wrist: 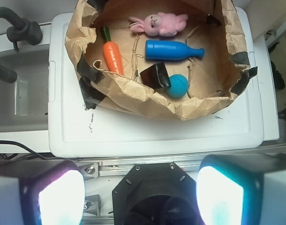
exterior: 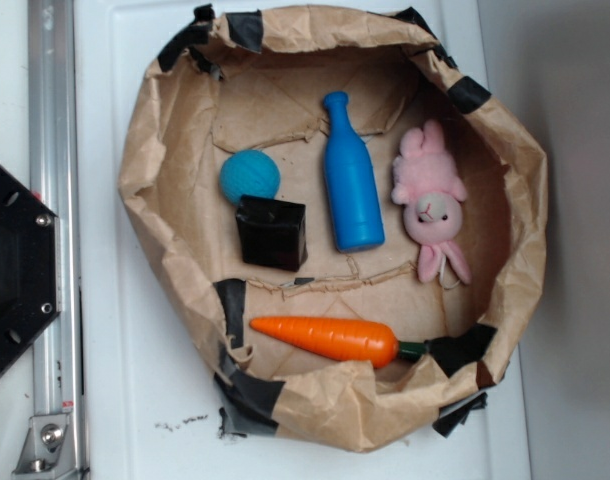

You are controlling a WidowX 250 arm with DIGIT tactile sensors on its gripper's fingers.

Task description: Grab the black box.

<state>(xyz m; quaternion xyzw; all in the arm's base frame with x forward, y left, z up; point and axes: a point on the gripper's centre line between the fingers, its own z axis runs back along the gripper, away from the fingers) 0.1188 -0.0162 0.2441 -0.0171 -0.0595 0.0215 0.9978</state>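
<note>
A crumpled brown paper nest (exterior: 155, 170), patched with strips of black tape (exterior: 247, 395), is seen from above on a white counter (exterior: 135, 400). Inside it, the black box (exterior: 271, 232) is set on the paper floor, just below and touching a teal ball (exterior: 250, 176). A blue bottle (exterior: 350, 180) is laid just to the right of the box, and a pink plush rabbit (exterior: 431, 200) is laid beyond the bottle. An orange carrot (exterior: 330, 338) is laid along the near wall, apart from the box. A black hexagonal plate (exterior: 15, 270) is fixed beside a metal rail (exterior: 53, 200) at the left edge.

In the wrist view, the tool (wrist: 140, 197) is held back from the nest, over the plate and rail. Its two fingers (wrist: 58, 194) are seen spread wide apart at the bottom corners, blurred and brightly lit. Nothing is held between them and nothing is touched. The black box (wrist: 154, 75) is partly hidden behind the paper wall, next to the ball (wrist: 178, 86).
</note>
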